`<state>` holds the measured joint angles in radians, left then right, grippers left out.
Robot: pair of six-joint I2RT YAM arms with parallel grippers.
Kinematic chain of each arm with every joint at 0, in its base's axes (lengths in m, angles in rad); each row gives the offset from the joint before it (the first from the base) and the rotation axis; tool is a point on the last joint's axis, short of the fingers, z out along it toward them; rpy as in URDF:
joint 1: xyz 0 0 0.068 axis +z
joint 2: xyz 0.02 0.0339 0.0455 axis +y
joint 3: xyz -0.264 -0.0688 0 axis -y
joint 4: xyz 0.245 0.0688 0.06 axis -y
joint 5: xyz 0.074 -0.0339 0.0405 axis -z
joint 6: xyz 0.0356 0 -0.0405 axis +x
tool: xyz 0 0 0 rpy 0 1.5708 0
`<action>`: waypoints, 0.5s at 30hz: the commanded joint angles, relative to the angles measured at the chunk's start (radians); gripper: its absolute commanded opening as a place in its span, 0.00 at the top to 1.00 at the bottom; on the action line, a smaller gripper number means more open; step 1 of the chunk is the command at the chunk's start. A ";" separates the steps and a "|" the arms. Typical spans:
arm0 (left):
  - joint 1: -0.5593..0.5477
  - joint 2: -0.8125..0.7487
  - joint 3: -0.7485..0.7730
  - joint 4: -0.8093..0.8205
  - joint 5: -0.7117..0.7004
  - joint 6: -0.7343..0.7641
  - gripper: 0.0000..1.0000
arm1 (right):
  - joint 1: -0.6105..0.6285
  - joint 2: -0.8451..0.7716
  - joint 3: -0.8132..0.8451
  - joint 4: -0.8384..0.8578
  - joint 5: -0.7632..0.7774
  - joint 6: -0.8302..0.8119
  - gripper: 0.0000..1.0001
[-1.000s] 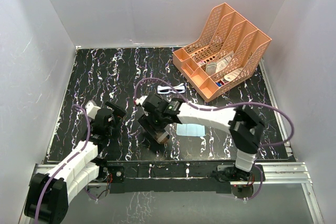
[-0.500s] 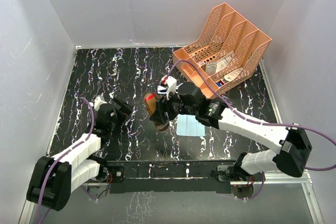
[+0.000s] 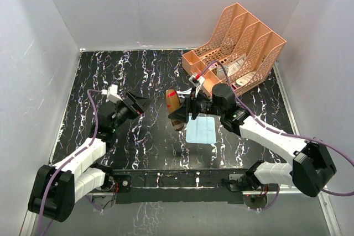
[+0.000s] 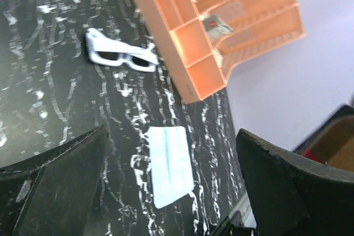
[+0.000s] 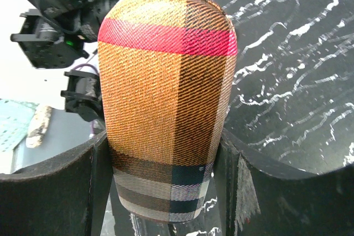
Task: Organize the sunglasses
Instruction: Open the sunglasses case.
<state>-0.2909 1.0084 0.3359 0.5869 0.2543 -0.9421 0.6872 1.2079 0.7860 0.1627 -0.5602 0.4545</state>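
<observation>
The sunglasses (image 4: pixel 120 54), white-framed with dark lenses, lie on the black marbled table close to the corner of the orange rack (image 4: pixel 221 26). In the top view the right arm partly hides them. My right gripper (image 3: pixel 180 115) (image 5: pixel 166 192) is shut on the brown plaid case (image 3: pixel 173 102) (image 5: pixel 166 81), which it holds above the table at mid-centre. The case stands between both fingers (image 5: pixel 91 186), its rounded end pointing away from the wrist. My left gripper (image 3: pixel 138 105) (image 4: pixel 171 192) is open and empty, left of the case and facing it.
A light blue cloth (image 3: pixel 200 130) (image 4: pixel 171 164) lies flat just below the right gripper. The orange file rack (image 3: pixel 235 48) stands at the back right with several small items in it. White walls close in the table (image 3: pixel 110 70) on three sides.
The right arm has lifted the plaid case and swung it right and toward the back. The left gripper has risen and moved right, toward the case, still open.
</observation>
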 commanded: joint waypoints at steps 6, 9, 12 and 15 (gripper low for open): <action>0.003 0.029 0.070 0.188 0.214 -0.026 0.01 | -0.071 0.105 0.017 0.369 -0.304 0.122 1.00; 0.004 0.029 0.071 0.262 0.257 -0.034 0.01 | -0.072 0.143 0.031 0.400 -0.344 0.142 1.00; 0.003 0.032 0.066 0.384 0.325 -0.055 0.01 | -0.073 0.159 0.042 0.391 -0.363 0.132 1.00; 0.003 0.054 0.064 0.520 0.374 -0.106 0.01 | -0.074 0.170 0.057 0.379 -0.378 0.121 1.00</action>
<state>-0.2909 1.0496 0.3714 0.8772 0.5167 -0.9920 0.6167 1.3838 0.7864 0.4446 -0.8745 0.5766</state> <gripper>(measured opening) 0.985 0.610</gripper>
